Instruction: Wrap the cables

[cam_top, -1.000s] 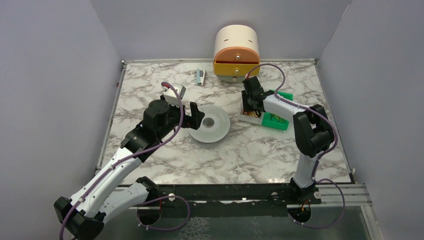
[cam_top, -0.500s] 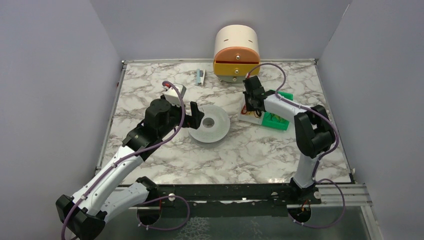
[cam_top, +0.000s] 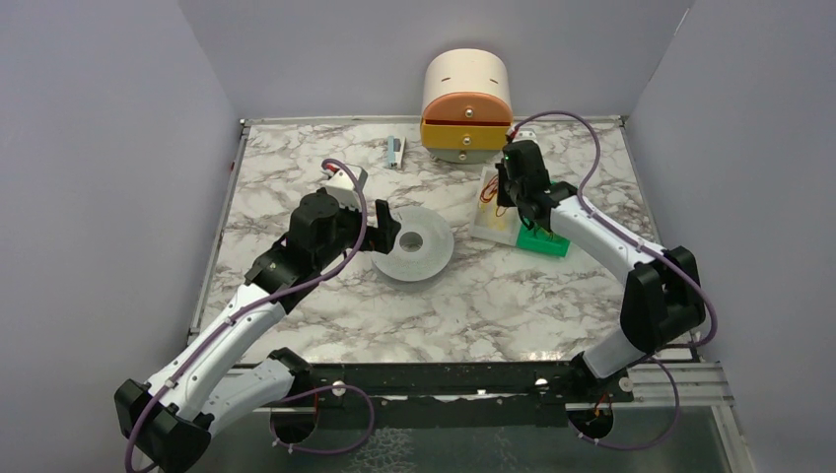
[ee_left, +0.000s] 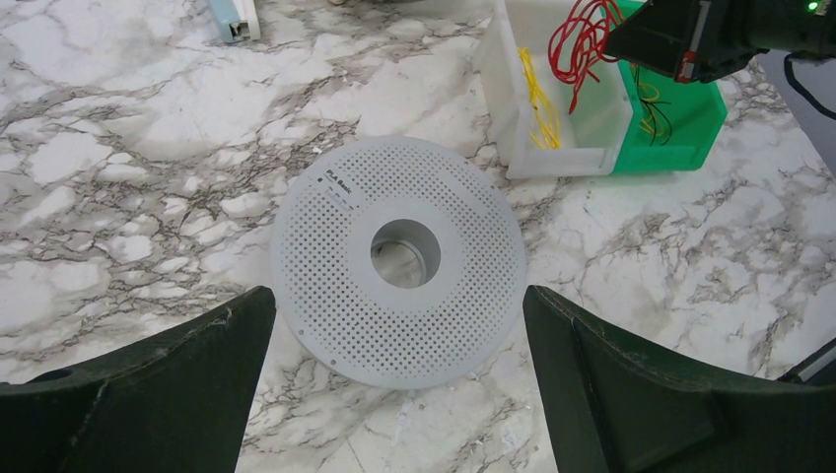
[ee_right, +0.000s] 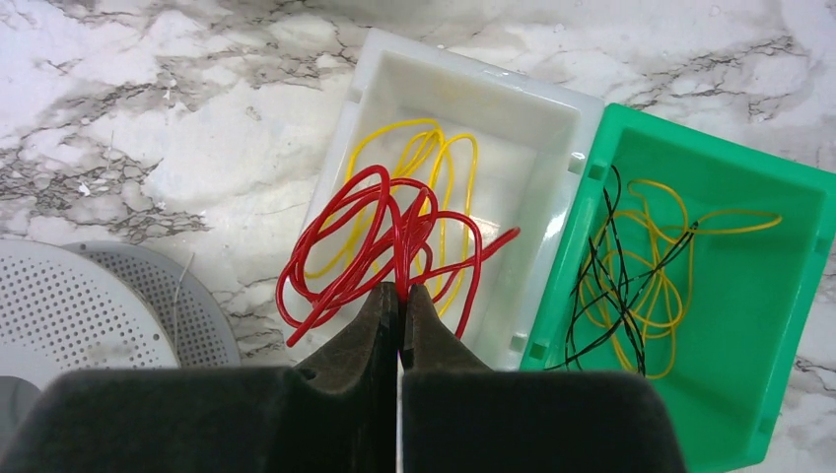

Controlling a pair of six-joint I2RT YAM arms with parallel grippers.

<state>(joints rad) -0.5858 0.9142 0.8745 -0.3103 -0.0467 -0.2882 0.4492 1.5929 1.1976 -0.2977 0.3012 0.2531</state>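
Observation:
The red cables (ee_right: 380, 241) hang as a curly bundle from my right gripper (ee_right: 399, 291), which is shut on them above the white bin (ee_right: 537, 118). They also show in the left wrist view (ee_left: 582, 39) and faintly in the top view (cam_top: 490, 190). My right gripper (cam_top: 515, 189) hovers over the bins at the back right. A grey perforated spool (ee_left: 399, 256) lies flat on the marble mid-table (cam_top: 414, 242). My left gripper (ee_left: 394, 335) is open and empty, just left of the spool (cam_top: 383, 225).
Yellow wires (ee_right: 434, 148) lie in the white bin. A green bin (ee_right: 690, 374) beside it holds yellow and black wires. A round orange-and-cream drawer unit (cam_top: 466, 103) stands at the back. A small blue-white piece (cam_top: 395, 151) lies left.
My right arm has moved up, lifting the red cables out of the white bin. My left arm has barely moved.

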